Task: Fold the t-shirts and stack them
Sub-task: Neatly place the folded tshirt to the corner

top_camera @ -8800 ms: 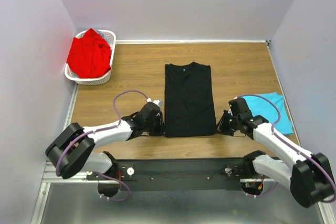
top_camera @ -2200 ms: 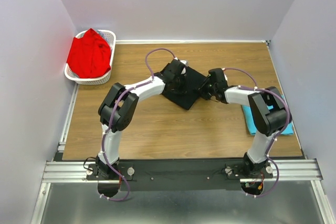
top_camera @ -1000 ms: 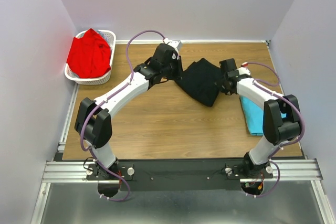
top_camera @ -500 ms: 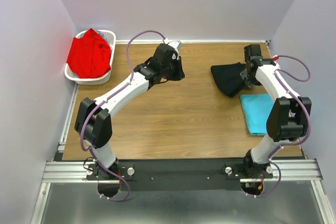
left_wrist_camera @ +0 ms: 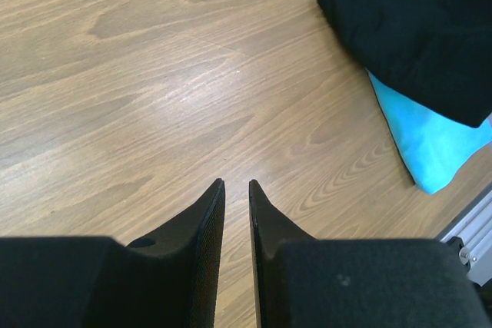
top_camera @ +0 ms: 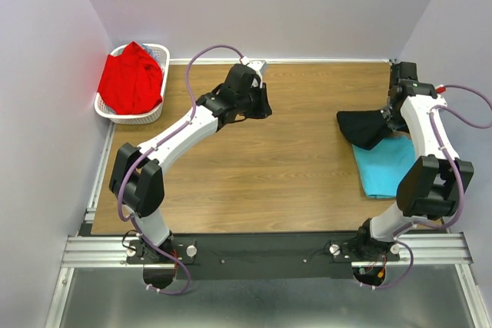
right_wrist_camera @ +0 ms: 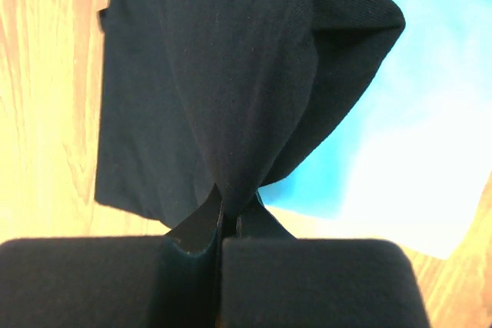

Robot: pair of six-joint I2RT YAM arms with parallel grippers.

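Observation:
My right gripper (top_camera: pixel 395 116) (right_wrist_camera: pixel 231 209) is shut on a fold of the black t-shirt (top_camera: pixel 364 128) (right_wrist_camera: pixel 231 74). The folded shirt hangs from it at the right of the table, its right part over the far end of the folded turquoise t-shirt (top_camera: pixel 384 167) (right_wrist_camera: pixel 384 128). My left gripper (top_camera: pixel 260 105) (left_wrist_camera: pixel 234 186) is empty over bare wood at the table's far middle, its jaws a narrow gap apart. The left wrist view shows the black shirt (left_wrist_camera: pixel 430 28) held over the turquoise one (left_wrist_camera: pixel 430 151). The red t-shirt (top_camera: pixel 131 78) is heaped in the basket.
The white lattice basket (top_camera: pixel 151 117) stands at the far left corner. Grey walls close the table on the left, back and right. The metal rail (top_camera: pixel 254 247) with the arm bases runs along the near edge.
My right gripper has carried the black t-shirt from the table's middle to the right, partly over the turquoise one. My left arm let go earlier and has stayed still for the last second.

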